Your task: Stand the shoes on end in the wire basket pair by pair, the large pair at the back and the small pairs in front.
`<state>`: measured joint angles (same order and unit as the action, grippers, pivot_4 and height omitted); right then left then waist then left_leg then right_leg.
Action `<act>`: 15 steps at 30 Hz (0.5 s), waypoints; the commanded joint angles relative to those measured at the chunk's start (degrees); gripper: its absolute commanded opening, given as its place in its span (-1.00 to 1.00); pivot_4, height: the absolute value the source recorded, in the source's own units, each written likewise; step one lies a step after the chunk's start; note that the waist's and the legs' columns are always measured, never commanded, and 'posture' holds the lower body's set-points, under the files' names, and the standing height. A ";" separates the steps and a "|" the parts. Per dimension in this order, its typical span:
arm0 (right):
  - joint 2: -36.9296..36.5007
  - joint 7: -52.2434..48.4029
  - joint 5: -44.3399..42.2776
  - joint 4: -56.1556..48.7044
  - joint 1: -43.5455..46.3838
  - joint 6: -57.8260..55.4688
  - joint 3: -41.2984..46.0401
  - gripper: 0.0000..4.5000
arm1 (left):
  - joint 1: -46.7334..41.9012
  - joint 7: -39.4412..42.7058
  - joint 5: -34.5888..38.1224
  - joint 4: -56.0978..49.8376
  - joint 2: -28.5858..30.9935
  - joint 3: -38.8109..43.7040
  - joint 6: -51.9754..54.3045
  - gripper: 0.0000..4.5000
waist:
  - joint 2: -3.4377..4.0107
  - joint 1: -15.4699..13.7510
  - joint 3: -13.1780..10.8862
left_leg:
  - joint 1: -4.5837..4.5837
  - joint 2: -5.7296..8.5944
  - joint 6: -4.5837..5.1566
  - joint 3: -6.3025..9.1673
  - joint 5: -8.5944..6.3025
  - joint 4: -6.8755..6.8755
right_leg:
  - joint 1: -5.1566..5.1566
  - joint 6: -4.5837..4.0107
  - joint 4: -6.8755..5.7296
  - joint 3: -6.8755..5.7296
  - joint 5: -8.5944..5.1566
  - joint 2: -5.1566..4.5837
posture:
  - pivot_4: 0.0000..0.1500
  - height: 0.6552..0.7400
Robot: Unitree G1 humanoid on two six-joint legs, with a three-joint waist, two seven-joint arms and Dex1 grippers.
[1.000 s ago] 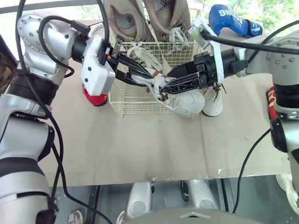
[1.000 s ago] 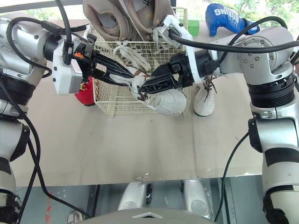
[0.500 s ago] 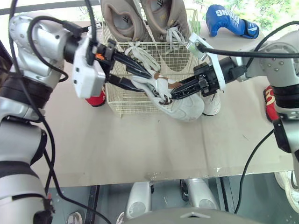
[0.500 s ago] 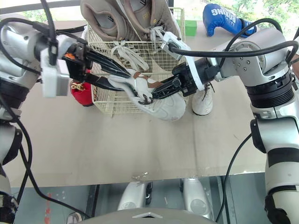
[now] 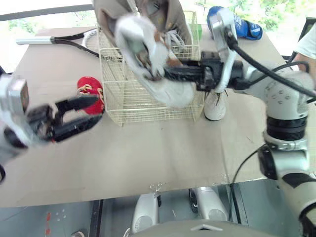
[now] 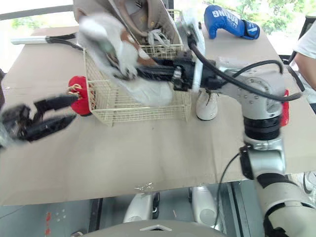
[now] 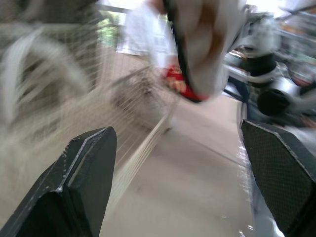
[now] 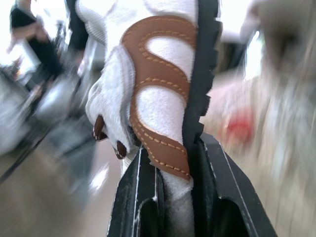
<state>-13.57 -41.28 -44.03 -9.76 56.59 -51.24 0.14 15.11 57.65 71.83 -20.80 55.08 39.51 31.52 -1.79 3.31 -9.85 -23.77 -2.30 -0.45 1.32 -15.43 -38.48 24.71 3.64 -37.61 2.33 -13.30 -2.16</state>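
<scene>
Head view: the right gripper (image 5: 167, 74) clamps a white sneaker (image 5: 148, 54) with brown trim, tilted in the air over the wire basket (image 5: 148, 106) (a large tan pair (image 5: 165, 12) stands at its back). The left gripper (image 5: 97, 109) hangs wide open beside a red shoe (image 5: 89, 88).

Left wrist view: its fingers (image 7: 84, 187) are spread far apart.

Right wrist view: black fingers (image 8: 143, 197) pinch the sneaker's white upper and stitched brown strap.
</scene>
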 commanded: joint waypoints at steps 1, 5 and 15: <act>8.35 5.59 13.32 7.02 3.68 23.09 -3.43 -0.95 | 3.51 -9.20 1.19 -11.47 -7.01 6.50 -0.97 0.93 | -0.03 -0.91 0.03 | 0.05 0.01 -0.02 -0.04 0.01 -0.01 | -0.02 -0.01 -0.02 0.01 0.00 -0.01 | 1.00 1.00; 14.95 5.79 23.69 21.54 6.02 44.86 -6.23 -0.95 | 4.91 -13.29 -1.04 -13.95 -11.15 7.50 -1.67 0.93 | -0.26 -2.07 0.17 | 0.15 0.08 -0.19 0.01 0.11 -0.01 | -0.16 -0.11 -0.05 -0.06 0.06 -0.01 | 1.00 1.00; 26.15 8.30 29.83 57.51 11.23 78.59 -3.17 -0.95 | 6.50 -16.56 0.99 -15.73 -13.09 11.91 -1.91 0.93 | -0.19 -1.63 0.13 | 0.99 0.05 -0.27 -0.06 0.15 0.24 | -0.91 -0.34 0.08 -0.03 -0.07 0.02 | 1.00 1.00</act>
<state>9.12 -33.39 -14.19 43.86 66.20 22.90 -5.58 21.58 41.69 71.96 -34.83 42.25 49.31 30.56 -1.98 1.68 -9.72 -22.74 -2.25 -0.72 1.27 -15.29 -38.23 23.77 3.30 -37.54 2.30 -13.37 -2.14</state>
